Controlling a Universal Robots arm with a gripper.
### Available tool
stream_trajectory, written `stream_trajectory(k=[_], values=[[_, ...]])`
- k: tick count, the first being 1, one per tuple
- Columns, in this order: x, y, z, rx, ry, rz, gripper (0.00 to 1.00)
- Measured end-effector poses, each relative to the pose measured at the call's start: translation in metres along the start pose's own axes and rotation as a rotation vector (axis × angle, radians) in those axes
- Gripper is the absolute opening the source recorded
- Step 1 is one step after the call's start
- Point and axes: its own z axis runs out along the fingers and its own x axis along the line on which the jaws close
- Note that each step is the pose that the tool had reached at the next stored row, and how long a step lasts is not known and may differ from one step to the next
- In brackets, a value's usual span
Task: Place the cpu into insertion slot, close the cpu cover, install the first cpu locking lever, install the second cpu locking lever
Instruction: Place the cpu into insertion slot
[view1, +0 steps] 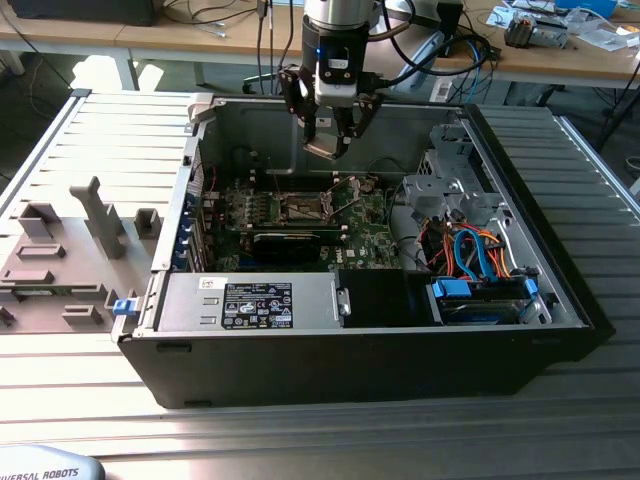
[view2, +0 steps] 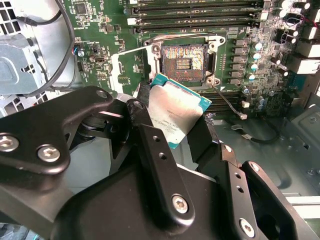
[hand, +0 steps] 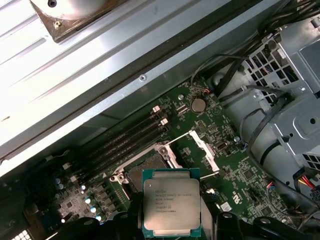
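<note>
The cpu (hand: 171, 202) is a flat square chip with a silver-grey top and a green rim. My gripper (hand: 171, 222) is shut on it, one black finger (view2: 142, 117) on each side. In the exterior view my gripper (view1: 327, 148) hangs inside the open computer case, above the motherboard. The insertion slot (view2: 182, 60) lies uncovered just beyond the cpu (view2: 177, 112), its gold contacts showing, and the chip is held clear above the board. The cpu cover (hand: 204, 149), a silvery frame, stands swung open at one side of the slot (hand: 145, 172). Thin wire levers (view2: 227, 104) stick out beside the socket.
The black case (view1: 560, 300) walls in the work area. A labelled power supply box (view1: 255, 303) fills the front, with a metal drive cage (view1: 455, 180) and orange and blue cables (view1: 480, 250) at the exterior view's right. Memory slots (view2: 200, 15) flank the socket. Grey fixtures (view1: 100, 215) stand outside.
</note>
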Motion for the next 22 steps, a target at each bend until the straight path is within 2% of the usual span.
stream_trajectory(k=[22], values=[[0.0,0.0,0.0,0.0036,-0.0029,0.015,0.54]])
